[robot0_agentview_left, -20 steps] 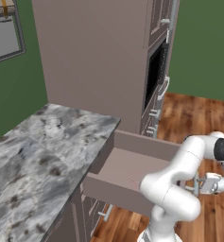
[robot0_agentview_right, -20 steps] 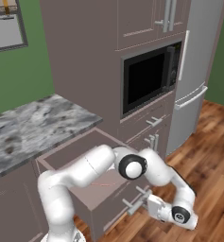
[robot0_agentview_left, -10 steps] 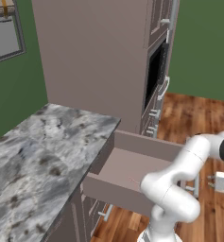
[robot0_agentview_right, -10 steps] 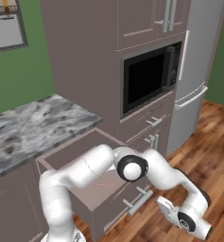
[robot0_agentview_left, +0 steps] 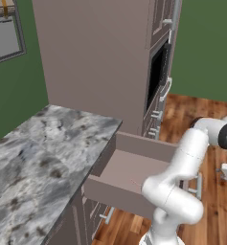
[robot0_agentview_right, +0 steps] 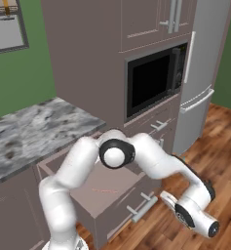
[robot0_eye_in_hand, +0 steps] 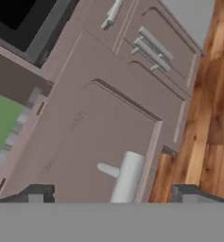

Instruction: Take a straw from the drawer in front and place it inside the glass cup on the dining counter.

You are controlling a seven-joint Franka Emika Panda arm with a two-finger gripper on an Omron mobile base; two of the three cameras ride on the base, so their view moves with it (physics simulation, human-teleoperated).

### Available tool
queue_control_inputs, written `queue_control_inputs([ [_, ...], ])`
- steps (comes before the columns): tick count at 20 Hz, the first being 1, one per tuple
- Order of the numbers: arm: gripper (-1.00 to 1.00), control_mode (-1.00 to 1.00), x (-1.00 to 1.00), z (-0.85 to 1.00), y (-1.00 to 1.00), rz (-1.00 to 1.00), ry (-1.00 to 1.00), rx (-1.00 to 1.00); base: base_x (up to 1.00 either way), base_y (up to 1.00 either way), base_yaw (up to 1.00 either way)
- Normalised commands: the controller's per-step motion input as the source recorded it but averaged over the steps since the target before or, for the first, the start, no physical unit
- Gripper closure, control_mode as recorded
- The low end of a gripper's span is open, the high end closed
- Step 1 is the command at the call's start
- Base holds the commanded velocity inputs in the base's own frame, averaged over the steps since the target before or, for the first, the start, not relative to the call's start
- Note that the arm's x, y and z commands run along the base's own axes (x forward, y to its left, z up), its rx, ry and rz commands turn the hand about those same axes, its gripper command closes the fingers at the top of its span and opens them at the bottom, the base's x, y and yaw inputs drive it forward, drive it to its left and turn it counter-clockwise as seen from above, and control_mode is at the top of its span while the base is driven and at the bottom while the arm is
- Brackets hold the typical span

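Since the earlier frame the tool (robot0_eye_in_hand: pixel 111 194) has backed off the wide taupe-brown drawer (robot0_agentview_left: pixel 134 174), jaws now spread wide, holding nothing. Thin reddish-pink straw (robot0_agentview_right: pixel 105 191) lies on the drawer floor; likely light, rigid, slippery: grasp mid-length.

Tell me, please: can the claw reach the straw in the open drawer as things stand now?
Probably yes. The drawer is pulled out and open on top, and the straw lies uncovered on its floor. The claw is open but sits low by the drawer's handle, so it must first rise over the front.
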Motion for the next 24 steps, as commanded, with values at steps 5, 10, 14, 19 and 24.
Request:
queue_control_inputs([
  [5,-1.0,-1.0,0.0,1.0,0.25,-0.11,0.32,-0.11,0.0,0.0,0.0],
  [10,-1.0,-1.0,0.0,1.0,0.38,-0.09,0.36,-0.05,0.0,0.0,0.0],
  [14,-1.0,-1.0,0.0,0.93,0.63,-0.06,0.32,-0.01,0.0,0.0,0.0],
  [19,-1.0,-1.0,0.0,0.86,0.62,-0.03,0.24,-0.06,0.0,0.0,0.0],
  [24,-1.0,-1.0,0.0,0.35,0.73,0.0,0.14,-0.14,0.0,0.0,0.0],
])
